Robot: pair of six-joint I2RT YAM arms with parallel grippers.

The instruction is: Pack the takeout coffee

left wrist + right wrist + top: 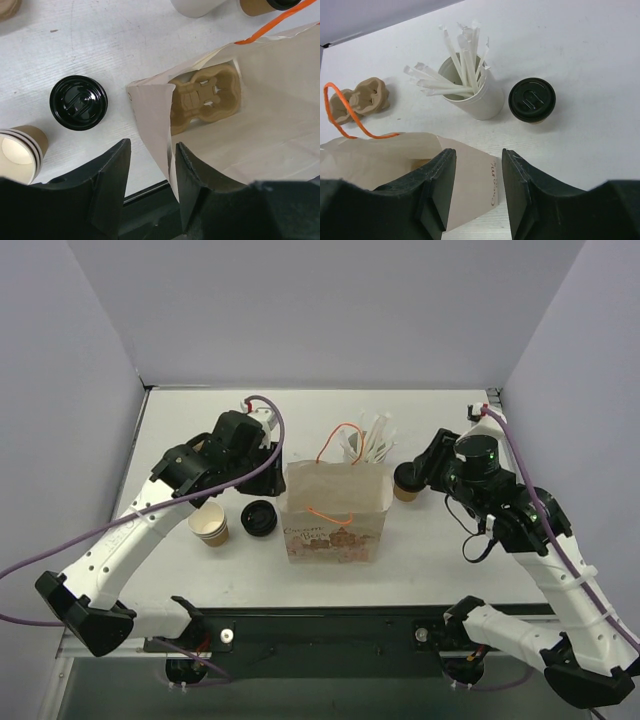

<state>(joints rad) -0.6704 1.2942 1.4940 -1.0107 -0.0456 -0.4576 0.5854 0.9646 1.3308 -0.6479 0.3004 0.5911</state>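
1. The takeout coffee (pixel 531 99) stands upright on the white table (pixel 420 540) with its black lid on. It is outside the paper bag (pixel 335 530), off the bag's right end, just beside a white cup of wrapped straws (pixel 472 97).
2. The right gripper (pixel 478 155) hangs to the right of the bag. Its jaws are partly apart and clear of the bag; they have nothing clamped. The coffee is near it but apart from it.
3. The left gripper (pixel 152 147) is at the bag's left end, its jaws likewise part-way open astride the folded side wall and not pinching it.
4. The bag stands upright with its mouth open and its back orange handle up, the front one hanging down. A moulded pulp cup carrier (pixel 205 97) lies flat on its floor.
5. Left of the bag on the table lie a loose black lid (pixel 78 102) and, further left, a stack of lidless paper cups (pixel 17 150) – the two sit close together but not touching.
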